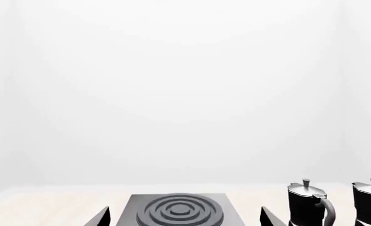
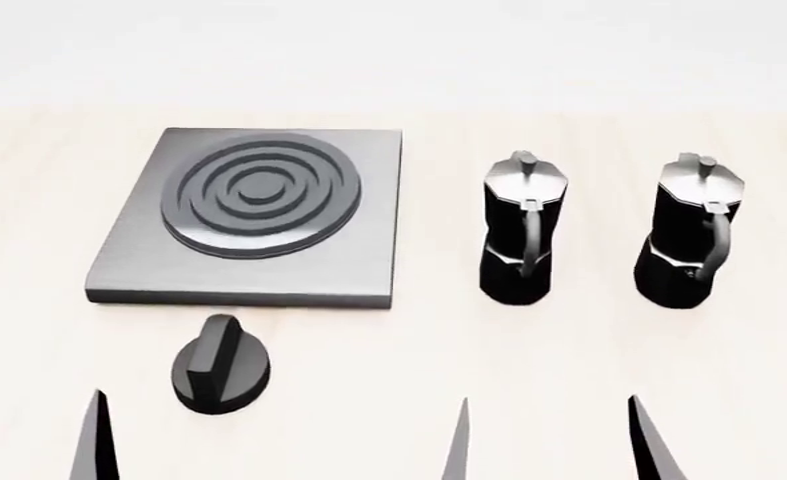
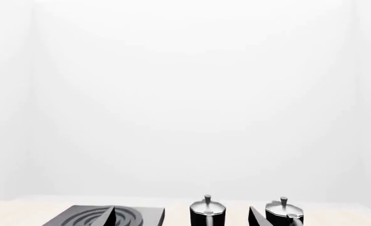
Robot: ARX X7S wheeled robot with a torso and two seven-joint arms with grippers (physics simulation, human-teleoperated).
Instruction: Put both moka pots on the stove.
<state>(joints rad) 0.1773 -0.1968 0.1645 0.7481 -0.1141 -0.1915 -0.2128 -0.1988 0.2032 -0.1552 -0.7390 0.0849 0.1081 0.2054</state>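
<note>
Pale wood makes up the table (image 2: 607,350), the widest thing we see, running bare past both pots to the right edge. On its left lies the stove (image 2: 353,250), flat, its ring burner (image 2: 260,198) unoccupied and open from every side. To its right stand the two moka pots, the nearer moka pot (image 2: 520,235) and the farther moka pot (image 2: 691,235), upright, apart from each other and off the slab. A black knob (image 2: 220,365) sits just before the stove's front edge. We see the left gripper (image 2: 276,440) spread wide; the right gripper (image 2: 653,445) shows both fingertips far apart, so it is spread wide too.
</note>
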